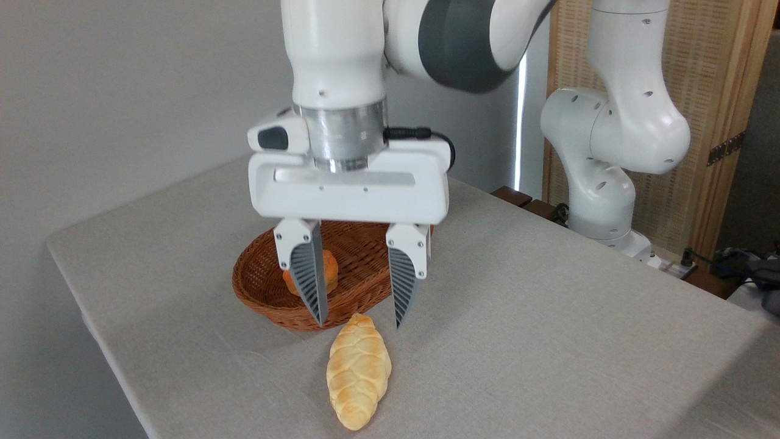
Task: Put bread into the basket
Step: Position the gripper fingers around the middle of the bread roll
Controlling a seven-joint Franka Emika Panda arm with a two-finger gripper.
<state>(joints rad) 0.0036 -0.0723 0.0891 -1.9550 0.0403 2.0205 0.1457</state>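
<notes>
The single camera view looks down across a table (548, 317) covered in pale grey cloth. Just left of the frame's centre sits the basket (256, 292), an oval of brown woven wicker with low sides. Inside it, toward its left half, lies a small round orange bun (329, 268), partly hidden behind one finger of the claw. The rest of the basket's floor that shows is bare weave.

The bread (358, 372), a pale-golden braided loaf with tapered ends, lies on the cloth outside the basket, in the lower centre of the frame. Its upper tip comes just beside the basket's near rim; whether they touch cannot be told.

The claw (359, 322) hangs from the white arm in the upper centre, fingers pointing down and spread wide, holding nothing. Its fingertips (320, 317) stand either side of the loaf's upper tip, apart from it.

The table's left edge runs diagonally from the mid left to the bottom of the frame. Open cloth spreads to the right of the loaf and basket, toward the arm's base (609, 201) at the right.
</notes>
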